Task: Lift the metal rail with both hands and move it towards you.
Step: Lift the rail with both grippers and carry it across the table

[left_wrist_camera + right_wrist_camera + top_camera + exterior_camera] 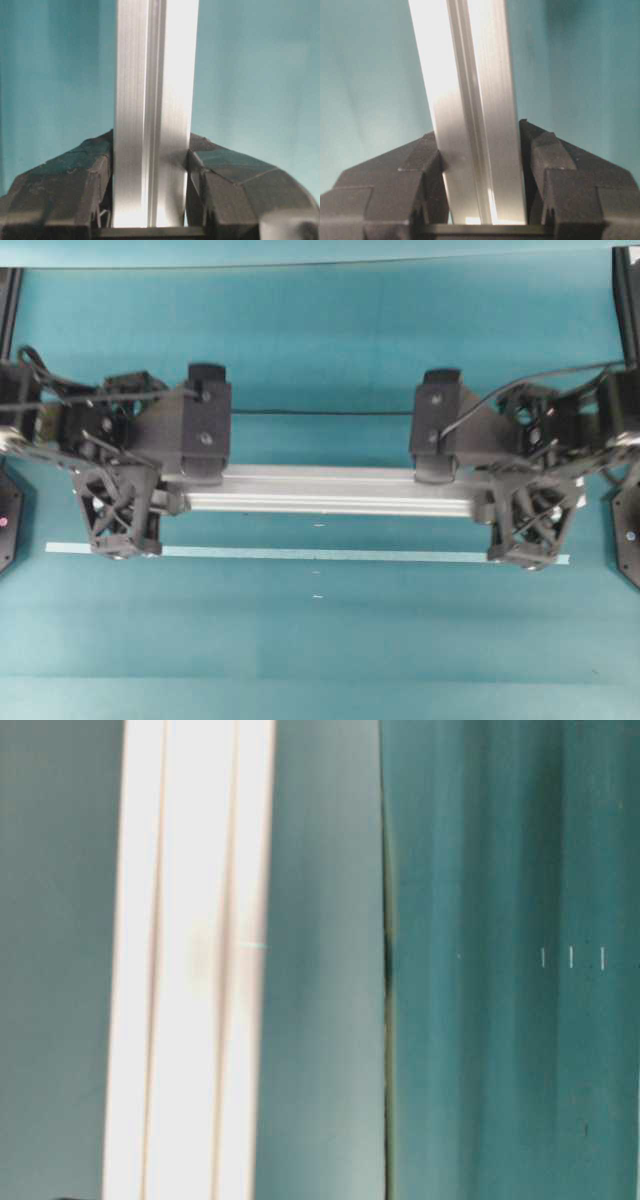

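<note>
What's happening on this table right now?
Two robot arms are holding a long metal rail between them, one at each end. The left gripper is closed on the rail, its fingers pressing both sides, and the right gripper grips the other end the same way. From overhead, the rail lies crosswise over the teal table, just behind a thin pale tape strip. The rail is off the surface.
</note>
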Controlling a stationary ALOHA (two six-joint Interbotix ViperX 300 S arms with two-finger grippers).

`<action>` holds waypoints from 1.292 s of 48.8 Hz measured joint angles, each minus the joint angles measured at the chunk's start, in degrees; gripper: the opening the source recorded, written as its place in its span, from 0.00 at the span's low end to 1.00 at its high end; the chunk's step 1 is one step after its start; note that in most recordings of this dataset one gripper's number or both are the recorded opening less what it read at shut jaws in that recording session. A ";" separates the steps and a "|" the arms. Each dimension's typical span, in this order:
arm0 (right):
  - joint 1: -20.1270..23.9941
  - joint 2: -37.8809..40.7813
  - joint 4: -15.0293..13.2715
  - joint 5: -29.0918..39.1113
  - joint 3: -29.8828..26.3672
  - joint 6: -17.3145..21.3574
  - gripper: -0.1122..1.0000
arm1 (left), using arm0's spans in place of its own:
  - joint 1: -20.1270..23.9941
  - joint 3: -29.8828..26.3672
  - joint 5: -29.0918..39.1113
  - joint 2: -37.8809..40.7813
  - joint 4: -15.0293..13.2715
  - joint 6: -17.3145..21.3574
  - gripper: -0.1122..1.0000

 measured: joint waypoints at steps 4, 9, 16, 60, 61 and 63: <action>0.44 0.00 0.00 3.08 -3.08 1.05 0.46 | -0.09 -2.90 2.72 0.00 0.00 0.00 0.36; 0.97 0.35 0.09 7.21 -7.03 2.37 0.47 | -0.18 -6.42 6.50 0.09 -0.18 0.00 0.36; 1.76 1.41 0.18 13.54 -13.27 4.13 0.46 | -0.35 -11.34 11.51 0.79 -0.18 0.00 0.36; 4.22 7.12 0.53 27.51 -41.04 10.46 0.46 | -0.97 -35.07 25.84 5.19 -0.53 0.09 0.36; 4.22 7.12 0.44 27.51 -41.04 10.46 0.46 | -0.97 -35.16 25.84 5.27 -0.53 0.00 0.36; 4.22 7.12 0.53 27.51 -41.04 10.46 0.46 | -0.97 -35.16 25.93 5.36 -0.44 0.00 0.36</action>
